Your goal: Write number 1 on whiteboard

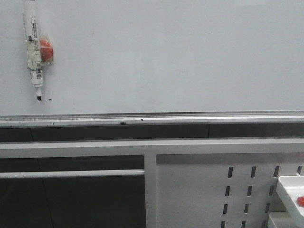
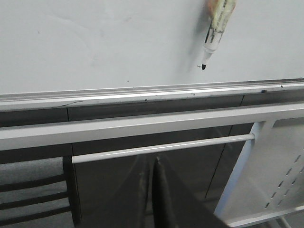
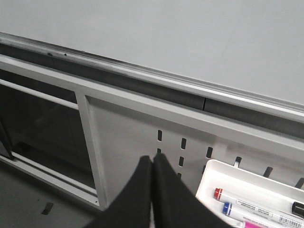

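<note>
Front cam: whiteboard (image 1: 166, 57) fills upper frame, surface blank, silver rail (image 1: 152, 118) along its lower edge with a few dark specks. Marker (image 1: 33, 47) hangs tip-down at far left against the board, red blob (image 1: 46, 50) just beside its barrel, tiny dark speck (image 1: 49, 99) near the tip. Below: white frame bar (image 1: 71, 147), thin horizontal rod (image 1: 71, 174) on the left, slotted white panel (image 1: 209, 190) on the right, white tray (image 1: 292, 190) at lower right with something red in it

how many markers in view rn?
4. One marker hangs upper left on the whiteboard. A red-capped marker, blue-capped marker and pink marker lie in the white tray. The tray is cropped, so more may be hidden.
</note>
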Controlling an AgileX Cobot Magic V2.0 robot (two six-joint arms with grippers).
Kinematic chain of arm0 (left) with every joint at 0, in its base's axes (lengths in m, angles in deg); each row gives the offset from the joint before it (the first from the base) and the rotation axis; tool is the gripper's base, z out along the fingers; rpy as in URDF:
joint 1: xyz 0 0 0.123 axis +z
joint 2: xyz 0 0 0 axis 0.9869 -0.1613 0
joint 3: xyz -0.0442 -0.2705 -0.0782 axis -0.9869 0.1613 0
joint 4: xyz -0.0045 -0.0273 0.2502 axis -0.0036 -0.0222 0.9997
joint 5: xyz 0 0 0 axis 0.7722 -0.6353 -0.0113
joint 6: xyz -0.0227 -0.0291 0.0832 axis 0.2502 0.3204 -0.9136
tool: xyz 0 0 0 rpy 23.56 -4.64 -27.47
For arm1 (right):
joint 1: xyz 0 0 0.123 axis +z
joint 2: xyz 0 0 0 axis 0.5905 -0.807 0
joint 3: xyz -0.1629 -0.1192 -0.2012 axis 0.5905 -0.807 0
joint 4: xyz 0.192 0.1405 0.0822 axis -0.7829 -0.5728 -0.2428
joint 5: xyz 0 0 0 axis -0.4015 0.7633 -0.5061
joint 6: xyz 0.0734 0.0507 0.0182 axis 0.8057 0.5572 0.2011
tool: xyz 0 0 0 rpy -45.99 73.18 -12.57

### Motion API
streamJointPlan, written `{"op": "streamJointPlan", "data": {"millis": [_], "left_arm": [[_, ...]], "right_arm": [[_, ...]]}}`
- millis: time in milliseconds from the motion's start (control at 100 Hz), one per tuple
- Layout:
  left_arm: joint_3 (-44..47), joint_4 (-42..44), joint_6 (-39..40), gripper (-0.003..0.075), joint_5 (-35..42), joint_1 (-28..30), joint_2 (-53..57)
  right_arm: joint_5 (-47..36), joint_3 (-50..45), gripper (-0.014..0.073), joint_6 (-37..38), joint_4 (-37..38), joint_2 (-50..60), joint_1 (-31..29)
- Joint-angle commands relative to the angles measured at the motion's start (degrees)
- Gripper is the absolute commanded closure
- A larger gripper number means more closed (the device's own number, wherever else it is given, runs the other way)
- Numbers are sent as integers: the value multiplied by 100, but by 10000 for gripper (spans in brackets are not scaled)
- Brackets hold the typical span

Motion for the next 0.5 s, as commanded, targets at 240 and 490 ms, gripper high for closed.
{"op": "streamJointPlan", "data": {"millis": [240, 490], "left_arm": [[201, -87, 62, 740, 278, 9, 125], [201, 50, 62, 740, 370, 9, 125]], "right_arm": [[-225, -73, 652, -32, 19, 129, -47], [-1437, -73, 652, -32, 552, 129, -47]]}}
